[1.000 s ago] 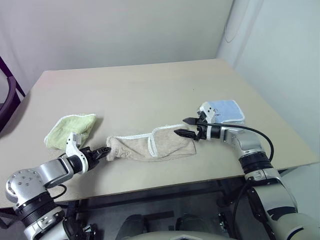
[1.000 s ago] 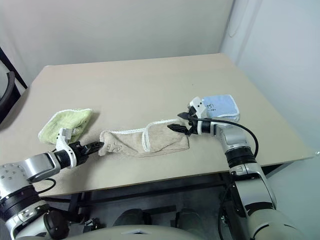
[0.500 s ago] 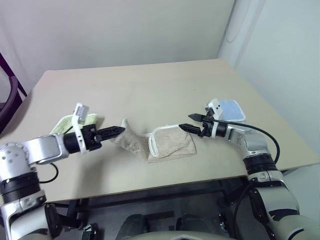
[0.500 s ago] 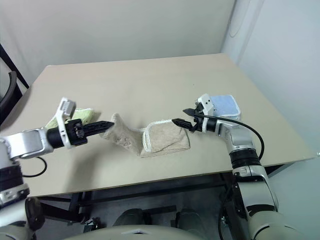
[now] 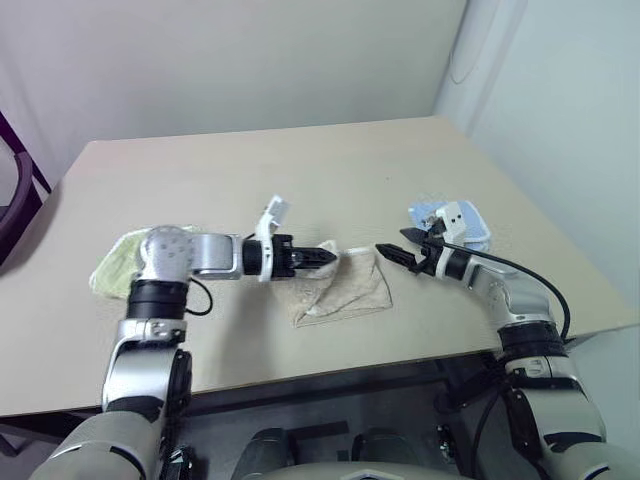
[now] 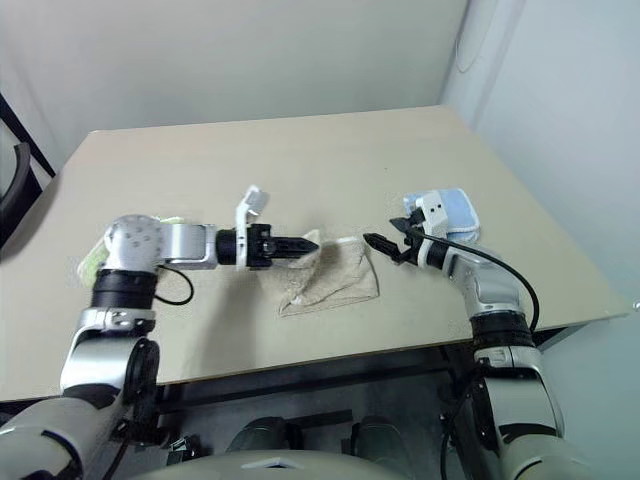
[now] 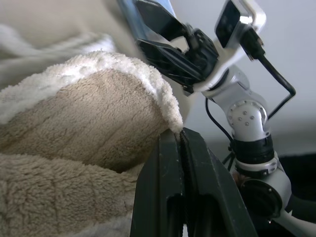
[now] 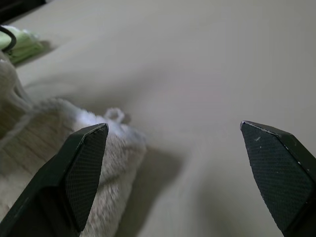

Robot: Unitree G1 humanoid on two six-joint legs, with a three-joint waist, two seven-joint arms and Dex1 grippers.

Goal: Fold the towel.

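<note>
Pinching a white-corded edge of the towel (image 5: 340,285), the left gripper (image 5: 328,256) has its fingers pressed together on the cloth and holds that end lifted above the rest of the beige heap on the table (image 5: 300,170). Just beside the towel's far end, the right gripper (image 5: 398,255) hangs empty with jaws spread wide, its tips near the small white loop (image 8: 114,115) without touching it.

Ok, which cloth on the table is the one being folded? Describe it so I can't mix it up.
On the tan table, look at the middle of the near edge, between the two arms: the towel lies bunched there, one end pinched in the left tool. It is beige with white edging, unlike the green cloth and blue cloth at either side.
</note>
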